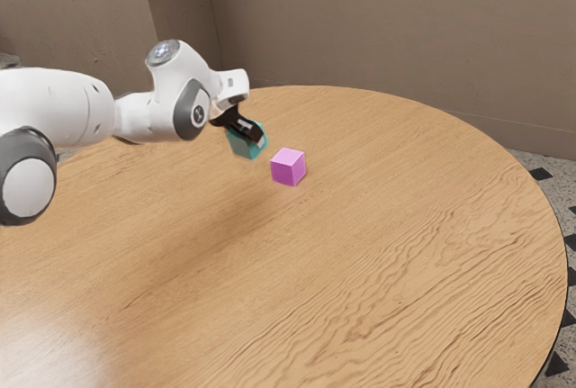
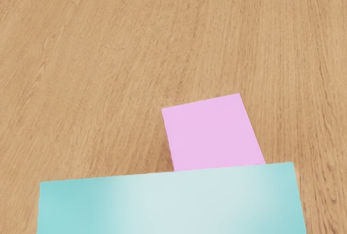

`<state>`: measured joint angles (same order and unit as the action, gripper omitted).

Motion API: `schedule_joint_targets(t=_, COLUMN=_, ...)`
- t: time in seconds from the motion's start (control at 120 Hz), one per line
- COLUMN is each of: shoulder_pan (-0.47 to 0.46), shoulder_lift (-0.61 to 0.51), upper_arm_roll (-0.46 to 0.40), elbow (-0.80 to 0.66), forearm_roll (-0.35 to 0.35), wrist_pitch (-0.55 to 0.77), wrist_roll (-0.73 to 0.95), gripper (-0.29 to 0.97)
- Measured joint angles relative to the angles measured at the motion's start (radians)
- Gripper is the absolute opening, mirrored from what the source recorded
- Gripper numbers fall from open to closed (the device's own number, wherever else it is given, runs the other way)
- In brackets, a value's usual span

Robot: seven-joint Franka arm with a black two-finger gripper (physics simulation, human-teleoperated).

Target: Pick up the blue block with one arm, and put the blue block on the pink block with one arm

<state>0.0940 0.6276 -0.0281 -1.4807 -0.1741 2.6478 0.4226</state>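
Observation:
My black gripper (image 1: 247, 139) is shut on the blue block (image 1: 241, 142), a teal-blue cube held tilted above the round wooden table (image 1: 378, 253). The pink block (image 1: 288, 166) rests on the table just to the exterior view's right of the held cube and lower than it, a small gap apart. From the wrist, the blue block (image 2: 168, 201) looms large under my hand, and the pink block (image 2: 212, 132) lies on the wood just beyond it, partly covered by the held cube.
The white arm (image 1: 117, 113) reaches in from the exterior view's left. Beige walls stand behind the table. The table's curved edge (image 1: 553, 253) runs along the exterior view's right, with dark patterned floor beyond it.

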Motion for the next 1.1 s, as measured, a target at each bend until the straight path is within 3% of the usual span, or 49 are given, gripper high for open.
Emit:
schedule_joint_targets(t=0.142, shoulder_pan=-0.027, shoulder_lift=0.127, upper_arm_roll=0.037, elbow=0.189, forearm_roll=0.002, wrist_pitch=-0.109, wrist_roll=-0.011, gripper=0.36)
schedule_joint_targets(t=0.492, shoulder_pan=-0.07, shoulder_lift=0.258, upper_arm_roll=0.073, elbow=0.407, forearm_roll=0.002, wrist_pitch=-0.218, wrist_roll=-0.082, gripper=0.36)
schedule_joint_targets(t=1.1, shoulder_pan=-0.1, shoulder_lift=0.332, upper_arm_roll=0.083, elbow=0.492, forearm_roll=0.001, wrist_pitch=-0.228, wrist_roll=-0.159, gripper=0.36)
